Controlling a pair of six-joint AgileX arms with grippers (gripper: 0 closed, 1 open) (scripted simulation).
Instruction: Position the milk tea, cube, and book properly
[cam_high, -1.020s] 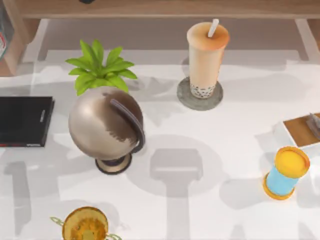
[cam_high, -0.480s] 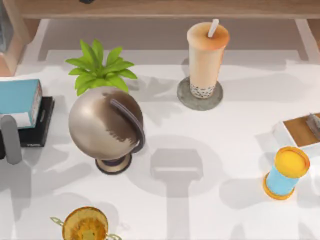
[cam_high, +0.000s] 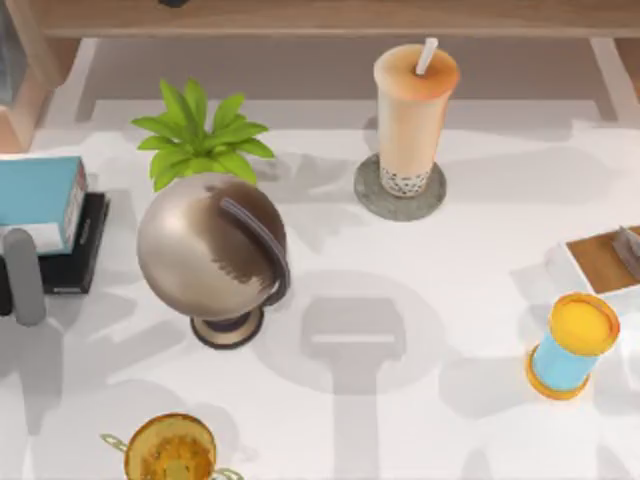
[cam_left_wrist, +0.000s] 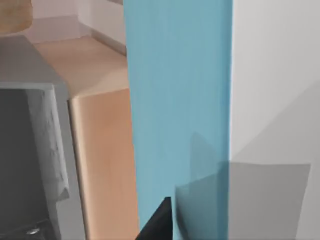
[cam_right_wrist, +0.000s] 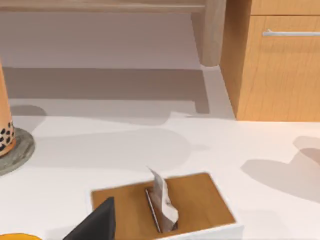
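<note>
From above, the book (cam_high: 38, 190) sits at the desk's (cam_high: 450, 330) left edge, on a black slab (cam_high: 70, 262) — the left pincer (cam_high: 22, 275) is beside it. The milk tea (cam_high: 413, 115) stands on a grey coaster (cam_high: 372, 196) at the back.

Left wrist: blue book cover (cam_left_wrist: 177, 110) up close; I cannot tell if the pincer grips it.

Right wrist: a tissue box (cam_right_wrist: 200, 200) — the right pincer's state is unclear.

Milk tea (cam_right_wrist: 5, 131) on grey coaster (cam_right_wrist: 15, 150); white tissue box (cam_right_wrist: 165, 210) w/ wooden top nearby; wooden cabinet (cam_right_wrist: 280, 65) behind.
</note>
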